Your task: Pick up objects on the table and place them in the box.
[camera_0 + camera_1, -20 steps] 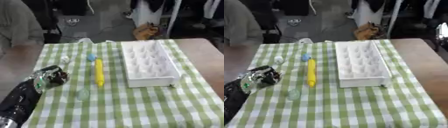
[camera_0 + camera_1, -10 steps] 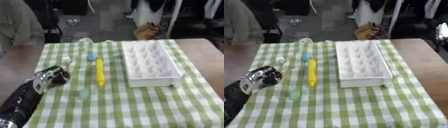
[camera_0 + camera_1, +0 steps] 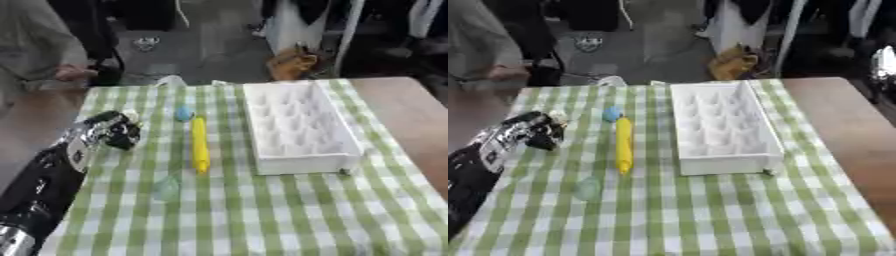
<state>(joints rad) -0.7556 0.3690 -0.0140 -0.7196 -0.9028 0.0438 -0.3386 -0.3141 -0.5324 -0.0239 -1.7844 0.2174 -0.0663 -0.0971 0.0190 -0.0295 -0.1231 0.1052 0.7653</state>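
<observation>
My left hand (image 3: 112,132) comes in from the lower left on its black and silver arm, fingers curled, over the table's left side. A small white thing (image 3: 131,116) lies right at its fingertips; I cannot tell whether they touch it. To the right a long yellow object (image 3: 200,144) lies lengthwise, with a small blue thing (image 3: 184,114) at its far end. A pale green see-through thing (image 3: 166,189) lies nearer me. The white box (image 3: 301,161) with moulded pockets stands right of the yellow object. My right hand shows only at the right edge of the right eye view.
A green and white checked cloth (image 3: 262,215) covers the table; bare brown wood (image 3: 407,107) shows at the right. A pale crumpled thing (image 3: 171,80) sits at the far edge. People stand beyond the table, and a brown bag (image 3: 293,62) is on the floor.
My left hand has risen over the table's left side, near the small white thing. The other objects lie as before.
</observation>
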